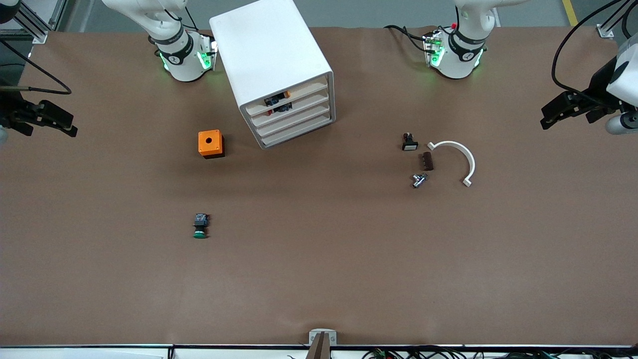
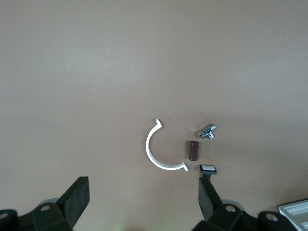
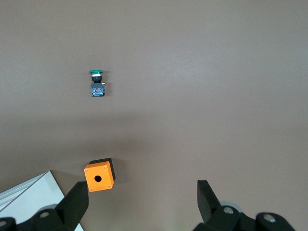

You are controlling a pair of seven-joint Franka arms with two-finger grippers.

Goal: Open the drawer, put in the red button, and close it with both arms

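Observation:
The white cabinet (image 1: 269,45) stands between the two arm bases with all four drawers pushed in. The drawer (image 1: 299,105), second from the top, is shut; a small dark part with a red bit (image 1: 278,108) shows at its front, too small to identify as the red button. The first drawer shows a blue-and-orange part (image 1: 277,98). My left gripper (image 1: 568,115) hangs open and empty at the left arm's end of the table, and it also shows in the left wrist view (image 2: 143,185). My right gripper (image 1: 50,122) hangs open and empty at the right arm's end, and it also shows in the right wrist view (image 3: 142,187).
An orange box with a hole (image 1: 211,143) sits beside the cabinet. A green-capped button (image 1: 200,226) lies nearer the front camera. Toward the left arm's end lie a white-capped switch (image 1: 409,142), a brown block (image 1: 427,161), a metal fitting (image 1: 418,180) and a white half ring (image 1: 458,157).

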